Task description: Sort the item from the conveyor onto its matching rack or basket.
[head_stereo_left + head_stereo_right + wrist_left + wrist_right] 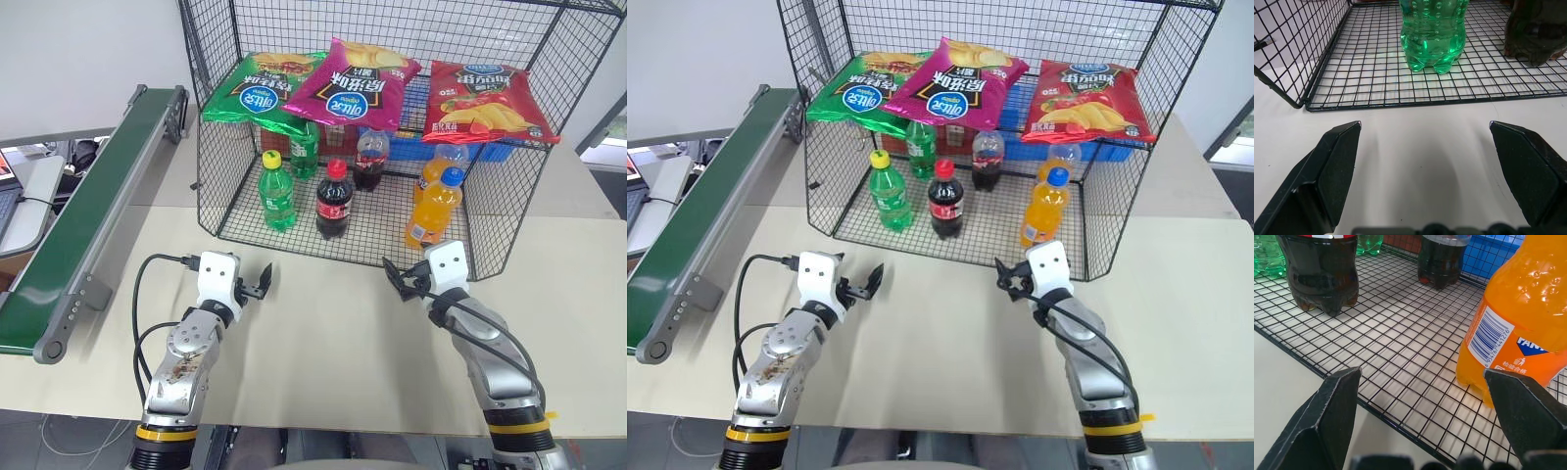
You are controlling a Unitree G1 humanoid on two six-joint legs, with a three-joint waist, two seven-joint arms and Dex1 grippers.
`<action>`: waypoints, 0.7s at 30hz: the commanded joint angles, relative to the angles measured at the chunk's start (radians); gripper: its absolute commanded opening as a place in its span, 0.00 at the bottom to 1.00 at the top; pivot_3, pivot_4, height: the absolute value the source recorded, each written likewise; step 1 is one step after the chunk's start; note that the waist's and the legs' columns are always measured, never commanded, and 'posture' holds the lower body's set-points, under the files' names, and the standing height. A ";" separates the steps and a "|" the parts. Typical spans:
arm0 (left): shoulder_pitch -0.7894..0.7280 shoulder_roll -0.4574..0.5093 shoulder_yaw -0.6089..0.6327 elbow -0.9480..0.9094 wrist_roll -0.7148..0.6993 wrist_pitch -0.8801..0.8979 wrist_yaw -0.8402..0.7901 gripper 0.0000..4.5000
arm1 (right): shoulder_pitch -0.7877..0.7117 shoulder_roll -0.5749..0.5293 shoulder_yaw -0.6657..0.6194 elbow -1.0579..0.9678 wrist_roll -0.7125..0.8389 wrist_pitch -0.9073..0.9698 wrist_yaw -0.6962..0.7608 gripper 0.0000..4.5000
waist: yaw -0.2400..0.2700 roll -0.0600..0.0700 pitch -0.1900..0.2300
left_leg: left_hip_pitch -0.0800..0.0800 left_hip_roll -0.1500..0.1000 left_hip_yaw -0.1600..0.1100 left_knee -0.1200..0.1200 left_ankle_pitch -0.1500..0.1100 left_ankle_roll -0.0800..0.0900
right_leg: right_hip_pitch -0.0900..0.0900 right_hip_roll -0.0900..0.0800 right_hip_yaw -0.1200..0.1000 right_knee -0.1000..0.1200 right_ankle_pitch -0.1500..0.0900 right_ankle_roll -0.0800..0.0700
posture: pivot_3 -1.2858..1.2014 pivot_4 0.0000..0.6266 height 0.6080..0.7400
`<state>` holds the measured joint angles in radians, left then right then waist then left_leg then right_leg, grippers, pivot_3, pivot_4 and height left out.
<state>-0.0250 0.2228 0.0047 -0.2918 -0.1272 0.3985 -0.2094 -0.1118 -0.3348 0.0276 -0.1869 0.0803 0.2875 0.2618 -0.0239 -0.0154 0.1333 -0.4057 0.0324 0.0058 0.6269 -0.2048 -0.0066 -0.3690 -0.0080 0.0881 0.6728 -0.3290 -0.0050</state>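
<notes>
1. The orange soda bottle (434,208) with a blue cap stands upright on the mesh floor of the black wire cage (245,137), near its front right corner. Judged from this, the sorting looks done (nothing seems left but to pull the arms away).
2. The green conveyor belt (88,196) runs along the left side of the worktop (323,343) and carries nothing on the part in view.
3. The left gripper (263,282) hangs above the worktop just in front of the cage, its two black fingers spread wide, holding nothing.
4. The right gripper (400,278) sits just in front of the orange bottle, over the cage edge, fingers also spread wide and empty.
5. Counted: three chip bags on the upper shelf, green (263,90), magenta (361,80) and red (488,98).
6. Below: two green bottles (277,190), two dark cola bottles (334,199), and two orange bottles, the second (446,157) behind the first.
7. A blue crate (490,152) sits at the back.
</notes>
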 commanded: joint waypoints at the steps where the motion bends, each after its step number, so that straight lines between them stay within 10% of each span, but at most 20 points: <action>1: 0.018 0.030 0.037 -0.057 -0.043 -0.028 -0.052 1.00 | -0.009 -0.033 -0.017 -0.080 0.015 -0.027 0.054 0.98 | 0.000 0.000 0.000 | 0.000 0.000 0.000 0.000 0.000 0.000 | 0.000 0.000 0.000 0.000 0.000 0.000 | 0.52 0.24 1.00; 21: 0.023 0.078 0.135 -0.071 -0.129 -0.055 -0.133 1.00 | -0.026 -0.073 -0.031 -0.164 0.063 0.009 0.145 0.98 | -0.016 0.000 0.000 | 0.001 0.000 0.000 0.000 0.000 0.000 | 0.001 0.000 0.001 0.000 0.000 0.000 | 0.52 0.24 1.00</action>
<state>0.0103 0.2866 0.1335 -0.3536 -0.2584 0.3733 -0.3342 -0.1269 -0.4091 0.0128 -0.3186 0.1406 0.2968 0.4108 -0.0397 -0.0154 0.1334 -0.4052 0.0326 0.0058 0.6266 -0.2049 -0.0065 -0.3684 -0.0078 0.0888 0.6727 -0.3292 -0.0046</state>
